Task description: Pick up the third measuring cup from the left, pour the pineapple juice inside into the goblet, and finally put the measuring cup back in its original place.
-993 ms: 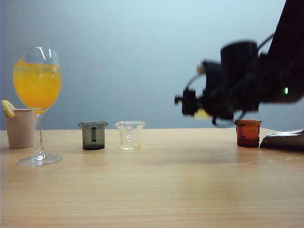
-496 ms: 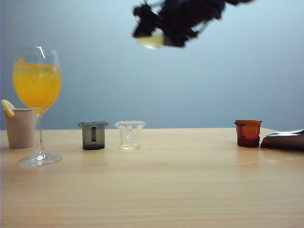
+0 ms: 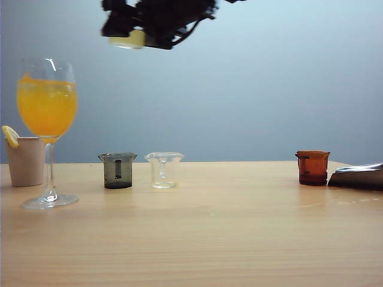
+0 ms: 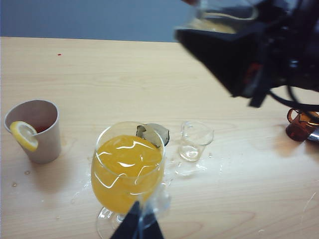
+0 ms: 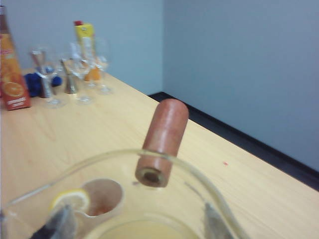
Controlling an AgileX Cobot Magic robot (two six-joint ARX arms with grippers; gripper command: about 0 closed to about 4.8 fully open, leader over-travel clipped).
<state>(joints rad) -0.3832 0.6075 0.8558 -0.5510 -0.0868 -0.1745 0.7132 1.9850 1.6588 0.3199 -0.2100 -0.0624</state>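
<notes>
The third measuring cup (image 3: 127,40), clear with pale pineapple juice (image 5: 144,231) in its bottom, hangs high above the table, up and to the right of the goblet (image 3: 46,101). My right gripper (image 3: 141,33) is shut on it; in the right wrist view its fingers (image 5: 215,223) flank the cup's rim (image 5: 114,159), which carries a reddish-brown stub. The goblet (image 4: 128,164) stands on the table's left, holding a deeper orange-yellow drink. My left gripper (image 4: 137,225) hovers above the goblet's near side, its dark tips together. It is outside the exterior view.
A beige cup with a lemon slice (image 3: 25,160) stands behind the goblet. A smoky grey cup (image 3: 117,170) and a clear cup (image 3: 163,170) sit to its right, an amber cup (image 3: 312,167) and a dark flat object (image 3: 359,176) far right. Cartons and glasses (image 5: 50,74) crowd the far table end.
My right gripper has carried the measuring cup up and leftward, from low beside the amber cup to high up near the goblet. Everything on the table has stayed put.
</notes>
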